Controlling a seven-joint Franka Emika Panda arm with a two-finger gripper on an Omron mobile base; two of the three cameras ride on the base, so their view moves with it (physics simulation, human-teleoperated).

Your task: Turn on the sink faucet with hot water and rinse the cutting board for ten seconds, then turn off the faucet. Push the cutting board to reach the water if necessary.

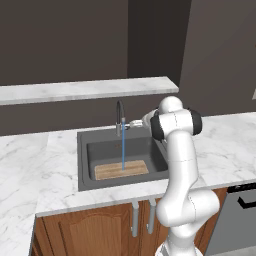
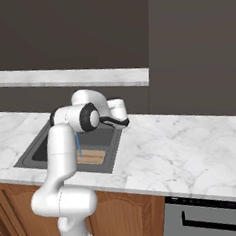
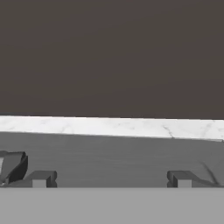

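The sink faucet [image 1: 120,114] arches over the dark sink [image 1: 82,160], and the water [image 1: 123,150] falls from it in a thin blue stream. The stream lands on the cutting board [image 1: 121,170], which lies flat at the front of the basin. My gripper [image 1: 134,123] hovers just right of the faucet's base, at handle height, with its jaws wide apart and holding nothing. In the hand view the gripper [image 3: 111,179] faces the grey sink rim [image 3: 109,155], and a dark part at its left fingertip [image 3: 41,178] may be the lever. My arm hides much of the sink [image 2: 28,158], but the cutting board [image 2: 91,156] and the water [image 2: 78,143] show.
A raised marble ledge [image 1: 85,90] runs along the dark wall behind the sink. White marble counter [image 2: 182,145] spreads to the right, with a dishwasher front [image 2: 213,218] below it. Wooden cabinet doors [image 1: 85,230] sit under the sink.
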